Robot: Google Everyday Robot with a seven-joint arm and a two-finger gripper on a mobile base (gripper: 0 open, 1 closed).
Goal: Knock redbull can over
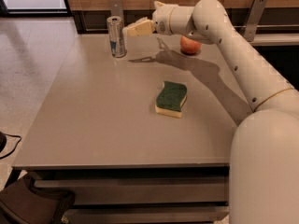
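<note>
The redbull can (116,36) stands upright near the far left part of the grey table (107,115). It is slim and silver with blue markings. My gripper (132,29) reaches in from the right at about the can's upper height, its tip just right of the can with a small gap. The white arm (224,36) stretches from the lower right across the table's far side. A red apple (189,45) sits behind the arm, partly hidden by it.
A green and yellow sponge (171,98) lies near the table's middle. A wooden wall with metal brackets (255,9) runs behind the table. The table's front edge (121,161) is near the camera. A dark bag (32,205) is on the floor at the lower left.
</note>
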